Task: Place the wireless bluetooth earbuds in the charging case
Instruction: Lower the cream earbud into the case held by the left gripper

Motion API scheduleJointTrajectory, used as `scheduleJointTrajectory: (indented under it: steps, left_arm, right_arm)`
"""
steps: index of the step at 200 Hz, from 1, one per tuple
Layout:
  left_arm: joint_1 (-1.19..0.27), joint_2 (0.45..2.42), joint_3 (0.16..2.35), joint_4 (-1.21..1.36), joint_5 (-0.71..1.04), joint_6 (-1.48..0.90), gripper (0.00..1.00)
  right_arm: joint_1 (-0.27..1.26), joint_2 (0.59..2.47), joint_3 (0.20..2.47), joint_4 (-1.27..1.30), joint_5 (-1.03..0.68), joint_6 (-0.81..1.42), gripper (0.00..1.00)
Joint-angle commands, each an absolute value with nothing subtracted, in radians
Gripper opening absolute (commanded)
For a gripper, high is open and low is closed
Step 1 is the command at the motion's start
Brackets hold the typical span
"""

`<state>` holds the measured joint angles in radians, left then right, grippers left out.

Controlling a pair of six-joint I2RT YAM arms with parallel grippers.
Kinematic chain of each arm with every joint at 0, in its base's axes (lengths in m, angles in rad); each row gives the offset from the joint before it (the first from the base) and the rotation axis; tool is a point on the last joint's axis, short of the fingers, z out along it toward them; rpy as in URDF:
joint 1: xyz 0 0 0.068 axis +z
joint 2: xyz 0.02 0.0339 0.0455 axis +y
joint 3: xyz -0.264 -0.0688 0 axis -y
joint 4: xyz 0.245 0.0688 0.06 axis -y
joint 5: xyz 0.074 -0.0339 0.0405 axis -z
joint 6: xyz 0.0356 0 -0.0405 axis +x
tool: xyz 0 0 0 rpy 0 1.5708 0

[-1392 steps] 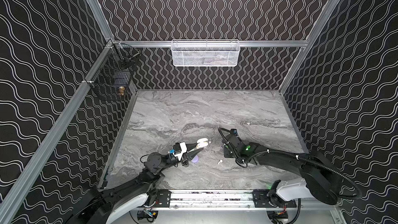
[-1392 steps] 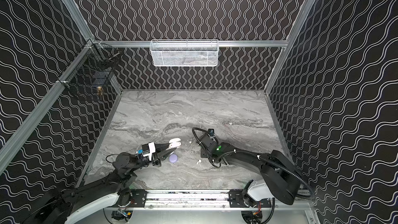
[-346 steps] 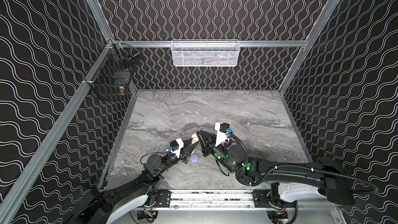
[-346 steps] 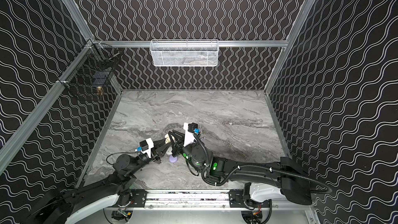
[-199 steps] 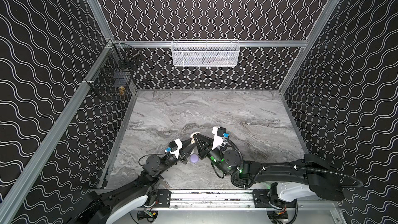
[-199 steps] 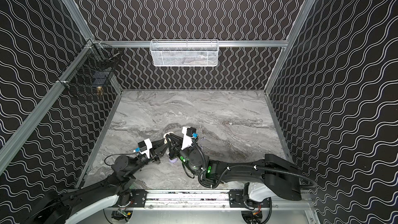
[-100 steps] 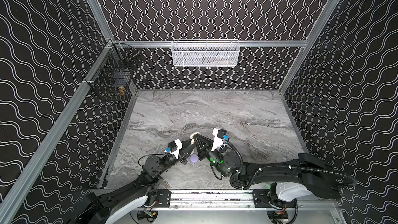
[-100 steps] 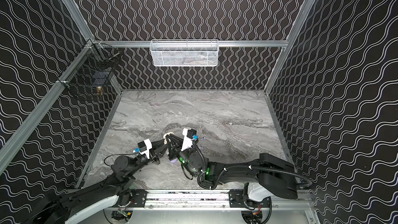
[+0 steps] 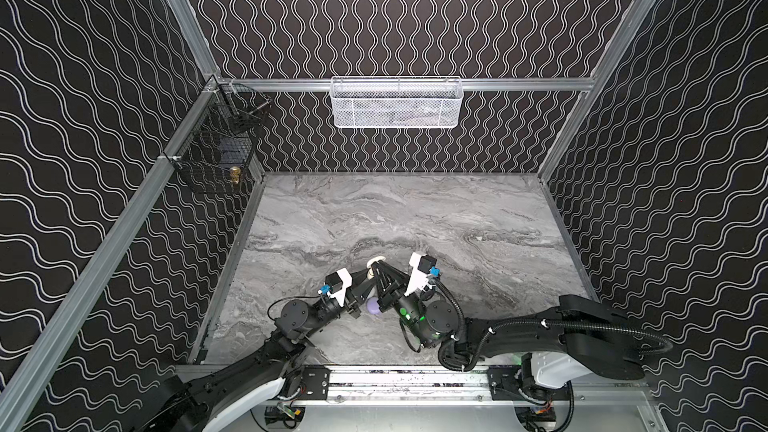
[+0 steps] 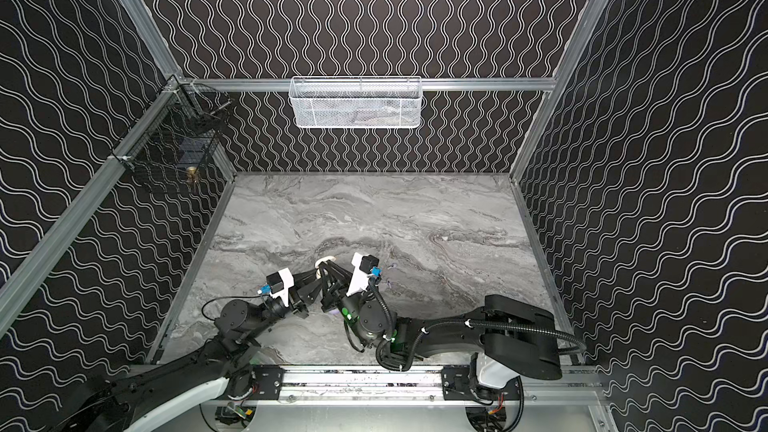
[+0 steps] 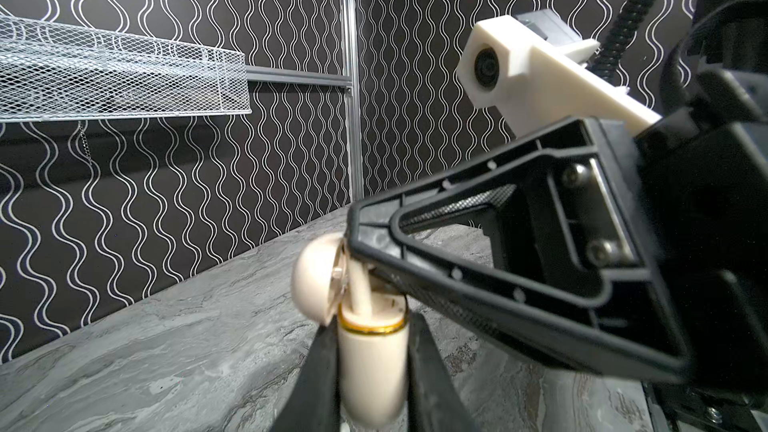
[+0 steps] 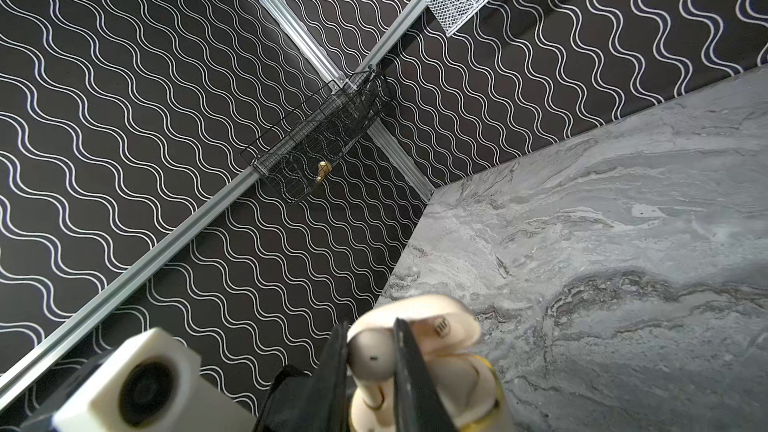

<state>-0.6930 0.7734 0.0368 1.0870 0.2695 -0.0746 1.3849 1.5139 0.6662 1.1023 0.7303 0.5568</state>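
Earbud (image 12: 370,357): cream, glossy, rounded head w/ a tiny dark dot; stem points down into the case.
Earbud place: right over the open case, stem at or in a slot, can't tell how deep; near front-centre of the table (image 9: 415,218).
Case (image 11: 371,361): cream, gold ring round the rim; lid (image 11: 314,282) hinged open, standing just beside the earbud.
Right gripper (image 12: 371,353): jaws nearly closed, pinching the earbud head from both sides; arm is raised, reaches in from the right to the middle.
Left gripper (image 11: 370,332): jaws tight on the case body, case upright; arm raised, reaching fwd from the left.
Tips: the two grippers meet tip to tip in both top views.
Purple case (image 9: 372,305): on the table, just below the grippers.
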Motion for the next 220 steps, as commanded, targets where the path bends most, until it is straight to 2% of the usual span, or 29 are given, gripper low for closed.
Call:
scheduleJointTrajectory:
  steps: [1, 101, 134, 162, 180, 201, 220]
  left_arm:
    - [-0.692, 0.764, 0.042, 1.168, 0.278, -0.079, 0.0]
    - [-0.692, 0.789, 0.043, 1.21, 0.329, -0.067, 0.0]
    - [-0.693, 0.782, 0.039, 1.214, 0.336, -0.064, 0.0]
    - [-0.692, 0.771, 0.042, 1.198, 0.337, -0.058, 0.0]
    - [-0.692, 0.763, 0.04, 1.192, 0.334, -0.059, 0.0]
    - [-0.692, 0.77, 0.047, 1.187, 0.341, -0.057, 0.0]
    - [-0.692, 0.781, 0.041, 1.209, 0.341, -0.061, 0.0]
  right_arm:
    - [1.4, 1.501, 0.638, 1.022, 0.689, 0.569, 0.0]
    - [1.42, 1.464, 0.639, 0.862, 0.638, 0.511, 0.0]
    - [1.424, 1.442, 0.643, 0.834, 0.66, 0.504, 0.23]
    - [1.43, 1.401, 0.655, 0.773, 0.689, 0.503, 0.32]
    - [1.442, 1.362, 0.654, 0.746, 0.699, 0.493, 0.42]
    - [1.455, 1.31, 0.653, 0.704, 0.726, 0.487, 0.42]
    - [1.463, 1.253, 0.667, 0.629, 0.764, 0.492, 0.34]
